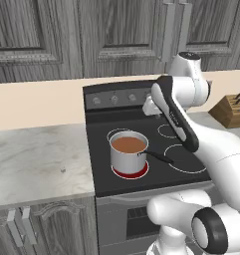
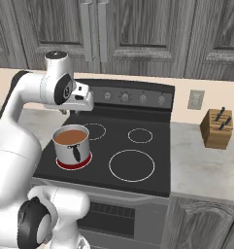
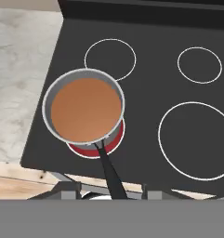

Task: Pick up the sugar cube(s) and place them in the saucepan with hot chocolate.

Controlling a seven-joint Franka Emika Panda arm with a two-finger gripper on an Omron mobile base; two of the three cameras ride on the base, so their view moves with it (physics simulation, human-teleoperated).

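Steel, shiny and cylindrical, the saucepan [image 1: 127, 154] stands on the front-left burner of the black stovetop [image 1: 156, 164], and that burner [image 1: 130, 172] glows red beneath it. Reddish-brown liquid fills the pan nearly to the rim. Its long thin black handle [image 1: 159, 157] points toward the front-right ring in the left base view; in the hand view it runs from the pan [image 3: 84, 110] toward the bottom edge of the picture.

On the pale marbled counter [image 1: 37, 159] left of the stove lies a tiny greyish speck, the sugar cube [image 1: 62, 170], well apart from the pan. Finer detail cannot be made out. In the hand view a small dark speck sits at the left edge on the same counter; whether it is the cube cannot be told.

White arm segments hold the gripper [image 2: 65, 111] above the stove's rear-left area, near the control panel [image 2: 133, 97]. Whether its fingers stand apart or closed cannot be told.

A wooden knife block [image 2: 216, 127] stands on the counter right of the stove.
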